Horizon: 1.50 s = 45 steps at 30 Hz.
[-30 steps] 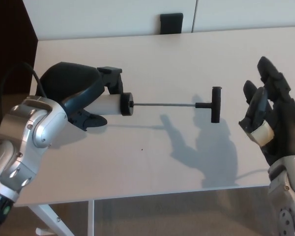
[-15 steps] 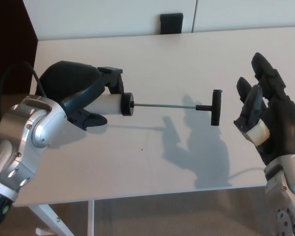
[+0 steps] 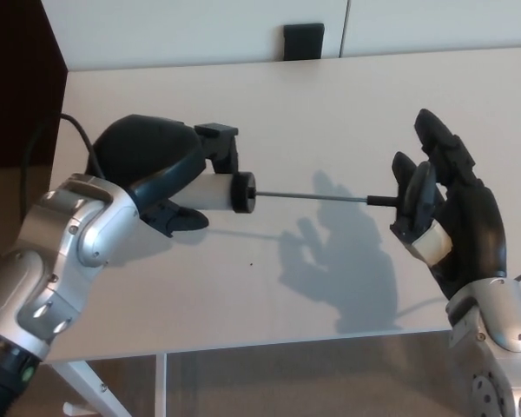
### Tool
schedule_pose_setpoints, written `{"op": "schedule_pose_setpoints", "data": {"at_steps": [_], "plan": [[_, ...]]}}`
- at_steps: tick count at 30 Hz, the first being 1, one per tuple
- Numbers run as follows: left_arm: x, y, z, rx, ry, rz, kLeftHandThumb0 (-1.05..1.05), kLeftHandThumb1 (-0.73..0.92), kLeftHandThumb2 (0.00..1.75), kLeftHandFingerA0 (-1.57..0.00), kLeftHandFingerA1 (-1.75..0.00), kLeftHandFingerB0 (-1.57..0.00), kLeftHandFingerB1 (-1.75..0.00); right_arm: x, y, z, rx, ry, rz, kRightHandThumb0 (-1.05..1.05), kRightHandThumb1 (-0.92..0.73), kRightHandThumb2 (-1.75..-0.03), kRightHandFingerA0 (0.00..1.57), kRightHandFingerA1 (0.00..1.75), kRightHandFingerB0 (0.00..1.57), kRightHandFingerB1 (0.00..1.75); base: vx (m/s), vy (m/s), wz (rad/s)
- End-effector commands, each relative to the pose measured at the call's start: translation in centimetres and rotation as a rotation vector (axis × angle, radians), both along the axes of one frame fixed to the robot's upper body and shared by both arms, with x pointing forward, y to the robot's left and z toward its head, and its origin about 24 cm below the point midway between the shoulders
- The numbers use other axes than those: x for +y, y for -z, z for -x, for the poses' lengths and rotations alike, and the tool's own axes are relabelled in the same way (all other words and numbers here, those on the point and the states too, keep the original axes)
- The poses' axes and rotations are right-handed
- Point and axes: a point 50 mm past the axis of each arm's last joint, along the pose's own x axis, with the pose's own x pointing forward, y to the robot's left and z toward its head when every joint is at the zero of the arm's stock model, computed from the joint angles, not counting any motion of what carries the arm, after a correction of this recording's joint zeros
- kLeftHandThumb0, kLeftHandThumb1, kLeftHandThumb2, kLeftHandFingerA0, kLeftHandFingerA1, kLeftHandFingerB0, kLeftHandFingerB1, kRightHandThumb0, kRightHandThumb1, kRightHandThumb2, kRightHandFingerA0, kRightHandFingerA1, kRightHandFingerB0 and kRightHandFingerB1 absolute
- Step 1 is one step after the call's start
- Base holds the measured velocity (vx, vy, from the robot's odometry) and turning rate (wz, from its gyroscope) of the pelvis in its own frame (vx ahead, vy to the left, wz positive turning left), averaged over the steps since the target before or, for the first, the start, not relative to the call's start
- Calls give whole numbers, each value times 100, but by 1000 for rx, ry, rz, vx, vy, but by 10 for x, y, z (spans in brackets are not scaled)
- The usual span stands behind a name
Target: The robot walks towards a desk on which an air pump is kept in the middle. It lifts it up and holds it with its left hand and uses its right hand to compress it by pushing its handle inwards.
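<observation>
Head view: left hand (image 3: 161,169) wraps tight round air pump (image 3: 217,192) white tube, held up above desk (image 3: 313,95). Thin rod sticks out sideways. Right hand (image 3: 447,217) spread wide, holding nothing, covers handle end (handle itself hidden). Hand shadows on desk.

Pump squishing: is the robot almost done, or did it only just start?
Just starting the squish. Done: the left hand has lifted the air pump off the desk and holds it. Happening now: the right hand, fingers apart, is at the handle end, which it hides. Left: the thin rod sticks out long, so nearly all the pushing in remains.
</observation>
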Motion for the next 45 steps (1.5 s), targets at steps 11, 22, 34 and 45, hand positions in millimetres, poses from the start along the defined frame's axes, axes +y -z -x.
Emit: {"op": "schedule_pose_setpoints", "data": {"at_steps": [11,22,34,45], "plan": [[-30,-4,3,5,63,38,-11,82,61,-79,-175,-52,-151,8,-6,-4,-18,17,-1,-83,-88,-117,0,21,0,17,0,0,0],[-38,-1,5,-24,83,2,-14,75,58,-70,-172,-58,-138,7,-15,-6,-42,27,8,-84,-89,-118,0,18,0,14,0,0,0],[-43,5,6,15,88,-92,-26,69,62,-71,-158,-80,-74,5,-24,-11,-78,24,65,-88,-87,-117,0,17,0,13,0,0,0],[-52,11,7,41,86,-182,-28,73,61,-73,-159,-71,-105,11,-26,-11,-78,24,100,-88,-87,-117,0,18,0,13,0,0,0]]}}
